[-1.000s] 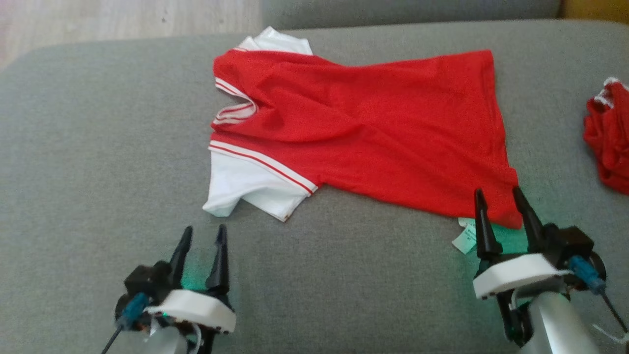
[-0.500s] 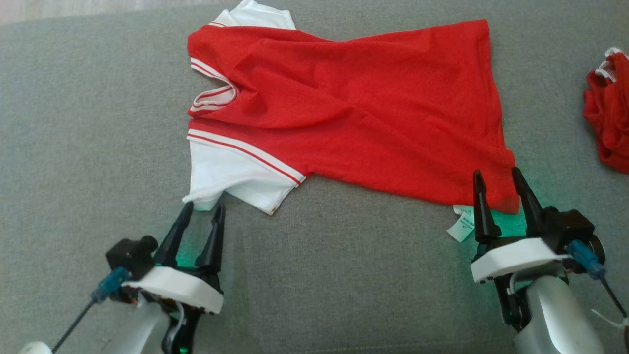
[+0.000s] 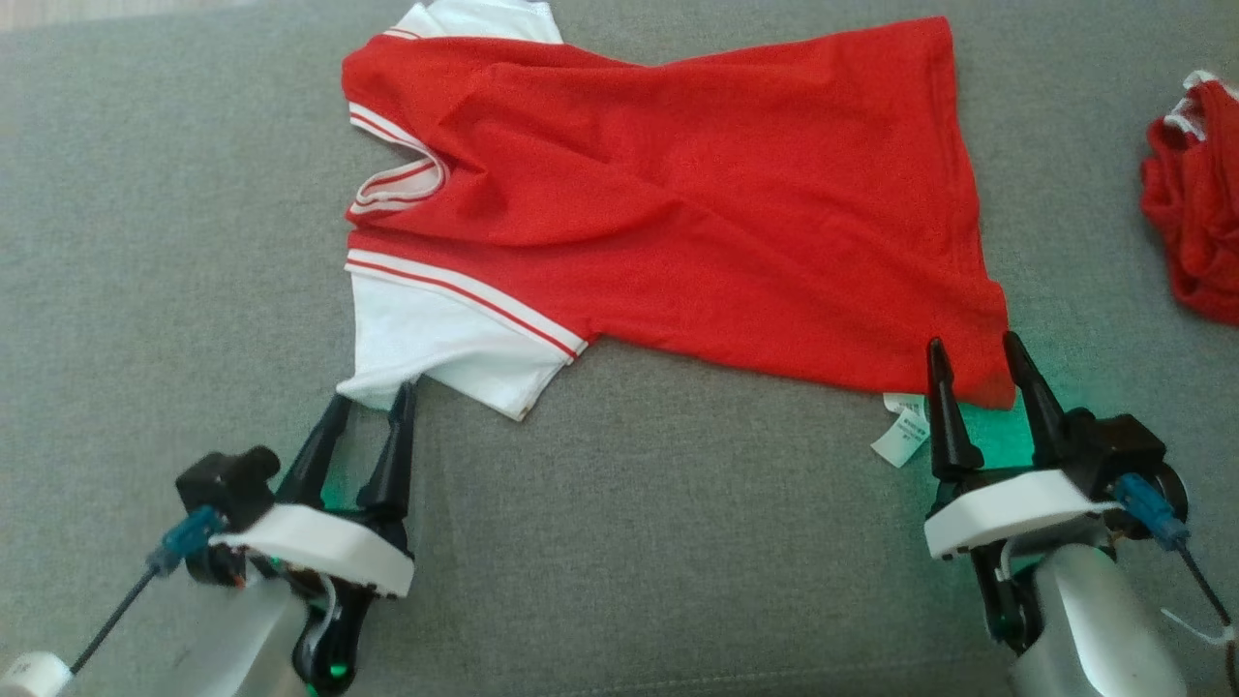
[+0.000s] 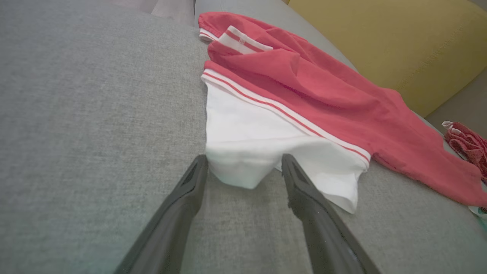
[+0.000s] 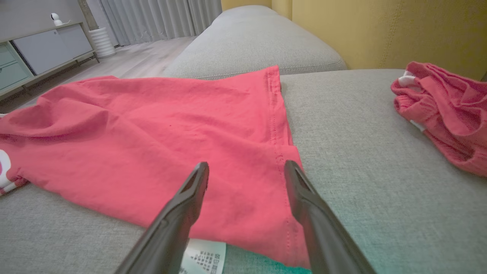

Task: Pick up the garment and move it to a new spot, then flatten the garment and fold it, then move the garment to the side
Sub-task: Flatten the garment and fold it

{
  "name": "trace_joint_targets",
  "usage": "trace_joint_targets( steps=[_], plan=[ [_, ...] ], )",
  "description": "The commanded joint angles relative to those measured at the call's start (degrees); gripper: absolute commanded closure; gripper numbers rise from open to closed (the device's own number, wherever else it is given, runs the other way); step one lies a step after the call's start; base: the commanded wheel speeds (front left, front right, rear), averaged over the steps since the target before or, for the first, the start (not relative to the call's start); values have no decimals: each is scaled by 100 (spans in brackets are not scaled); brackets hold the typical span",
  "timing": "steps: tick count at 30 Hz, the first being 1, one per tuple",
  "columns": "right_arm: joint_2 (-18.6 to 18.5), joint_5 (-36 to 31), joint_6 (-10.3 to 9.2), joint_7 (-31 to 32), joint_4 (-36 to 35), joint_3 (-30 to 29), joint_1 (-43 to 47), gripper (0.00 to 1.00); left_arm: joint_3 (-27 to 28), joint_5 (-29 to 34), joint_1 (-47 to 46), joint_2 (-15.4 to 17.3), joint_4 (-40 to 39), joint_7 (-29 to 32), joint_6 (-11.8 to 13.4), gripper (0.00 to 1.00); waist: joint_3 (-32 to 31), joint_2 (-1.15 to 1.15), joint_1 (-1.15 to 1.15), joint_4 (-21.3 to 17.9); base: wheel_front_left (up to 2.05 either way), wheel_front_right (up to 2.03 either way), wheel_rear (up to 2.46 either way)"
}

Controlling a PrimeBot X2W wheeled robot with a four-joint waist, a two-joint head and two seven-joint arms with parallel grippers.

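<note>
Wide open, the left gripper [image 3: 374, 395] has crept forward until the white sleeve [image 3: 436, 339] of the garment [image 3: 678, 194] lies between its fingers, while the right gripper [image 3: 973, 341], equally open, straddles the hem corner [image 3: 989, 379], so both look ready to pinch.

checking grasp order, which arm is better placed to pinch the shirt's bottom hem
Right. The open right tool straddles the hem corner of the red shirt, while the left tool sits at the white sleeve.
</note>
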Motion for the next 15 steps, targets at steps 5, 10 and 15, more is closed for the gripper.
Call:
trace_joint_targets(
  steps=[5,10,15],
  plan=[
    [-29,54,37,-23,-162,140,-254,0,201,-122,-409,223,-172,-30,10,0,193,0,0,-58,0,0,0],
    [-29,104,37,-23,-144,147,-291,0,190,-201,-458,247,-298,-30,10,0,284,0,0,-78,0,0,0],
    [-29,152,37,-23,-135,142,-316,0,191,-371,-453,245,-546,-30,10,0,321,0,0,-67,0,0,0]
  ],
)
